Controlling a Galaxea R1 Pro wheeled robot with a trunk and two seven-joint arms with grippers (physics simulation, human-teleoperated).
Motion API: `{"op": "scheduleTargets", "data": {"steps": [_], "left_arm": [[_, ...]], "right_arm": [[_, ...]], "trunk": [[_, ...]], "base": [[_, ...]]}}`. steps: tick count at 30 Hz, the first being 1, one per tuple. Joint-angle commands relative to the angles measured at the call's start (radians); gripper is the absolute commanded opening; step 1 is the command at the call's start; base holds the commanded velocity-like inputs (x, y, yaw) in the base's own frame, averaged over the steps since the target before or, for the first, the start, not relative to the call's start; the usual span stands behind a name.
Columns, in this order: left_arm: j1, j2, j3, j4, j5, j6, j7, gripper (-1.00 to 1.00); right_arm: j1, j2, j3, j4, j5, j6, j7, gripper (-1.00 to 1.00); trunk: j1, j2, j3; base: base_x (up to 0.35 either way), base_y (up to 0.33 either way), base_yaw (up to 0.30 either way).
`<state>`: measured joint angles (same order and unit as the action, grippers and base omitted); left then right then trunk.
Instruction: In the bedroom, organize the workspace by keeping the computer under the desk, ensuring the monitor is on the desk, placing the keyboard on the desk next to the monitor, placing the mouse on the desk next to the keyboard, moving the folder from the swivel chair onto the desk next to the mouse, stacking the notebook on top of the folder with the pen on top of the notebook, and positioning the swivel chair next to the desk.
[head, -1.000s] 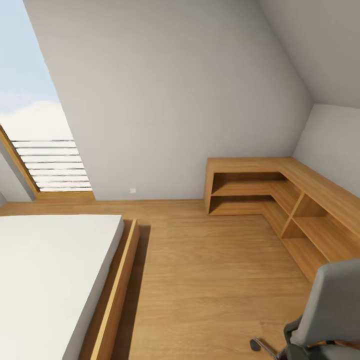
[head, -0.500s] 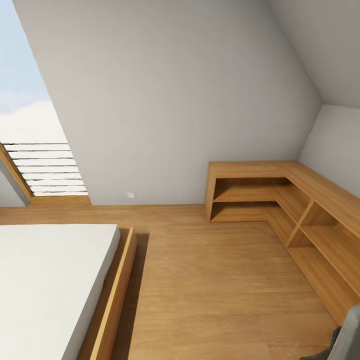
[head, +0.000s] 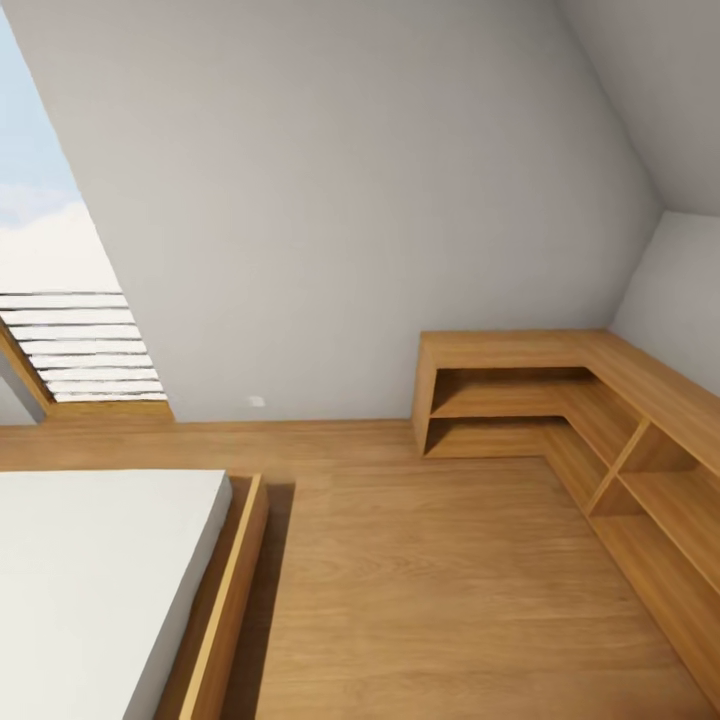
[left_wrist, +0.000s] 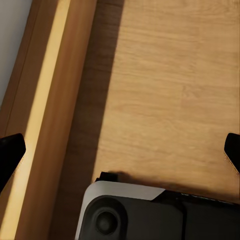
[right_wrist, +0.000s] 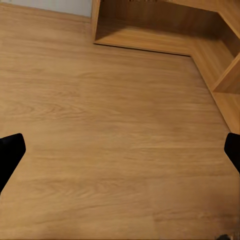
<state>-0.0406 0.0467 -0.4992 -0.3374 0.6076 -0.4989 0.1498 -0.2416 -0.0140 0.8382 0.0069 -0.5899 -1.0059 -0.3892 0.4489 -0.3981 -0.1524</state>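
Ahead, an L-shaped wooden shelf unit (head: 560, 400) fills the corner under the sloped wall. Across the wood floor (head: 420, 600) from that shelf unit lies the bed (head: 100, 580), below a slatted window (head: 85, 345). Both the left hand (left_wrist: 120, 152) and right hand (right_wrist: 120, 150) hang open, fingertips wide apart, over bare floor.

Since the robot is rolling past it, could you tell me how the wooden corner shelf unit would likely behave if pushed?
The corner shelf unit looks rigid and heavy: thick wooden boards. It spans two walls in an L, so it would probably resist sliding or tipping.
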Motion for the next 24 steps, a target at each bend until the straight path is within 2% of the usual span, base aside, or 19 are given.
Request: {"op": "scheduleTargets", "data": {"steps": [1, 24], "left_arm": [[-0.001, 0.001, -0.009, -0.001, 0.003, -0.003, 0.008, 1.0], [-0.001, 0.002, -0.006, 0.0, 0.003, -0.002, 0.01, 1.0]], "right_arm": [[-0.001, 0.0, 0.009, 0.001, -0.004, -0.002, -0.005, 1.0], [-0.001, 0.0, 0.009, 0.001, -0.004, -0.003, -0.005, 1.0]], "trunk": [[0.001, -0.002, -0.002], [0.001, -0.002, -0.002]], "base": [[0.329, 0.0, 0.0], [0.329, 0.0, -0.001]]}}
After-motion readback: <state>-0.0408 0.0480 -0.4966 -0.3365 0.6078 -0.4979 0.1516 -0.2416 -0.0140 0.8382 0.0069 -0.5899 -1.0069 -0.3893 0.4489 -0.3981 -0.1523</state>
